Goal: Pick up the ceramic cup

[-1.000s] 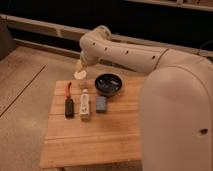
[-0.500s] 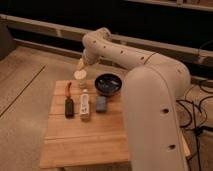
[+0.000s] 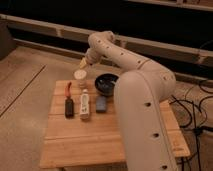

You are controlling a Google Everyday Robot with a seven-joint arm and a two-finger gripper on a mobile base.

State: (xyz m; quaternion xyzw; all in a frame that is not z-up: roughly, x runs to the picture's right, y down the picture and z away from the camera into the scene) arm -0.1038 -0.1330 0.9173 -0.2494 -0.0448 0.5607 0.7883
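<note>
The ceramic cup (image 3: 80, 76) is small, cream-beige and round, and stands upright at the far left of the wooden table (image 3: 100, 142). My gripper (image 3: 83, 63) hangs just above and slightly behind the cup, at the end of the white arm (image 3: 125, 55) that reaches in from the right. It does not appear to hold the cup.
A wide black bowl (image 3: 106, 83) sits right of the cup. In front of the cup lie a black brush with an orange handle (image 3: 69, 101), a long white bar-shaped object (image 3: 85, 104) and a small blue block (image 3: 101, 103). The arm's large body (image 3: 145, 120) covers the table's right side.
The arm's bulk has shifted in the view and the gripper has moved slightly right above the cup. The cup and the other objects have not moved.
</note>
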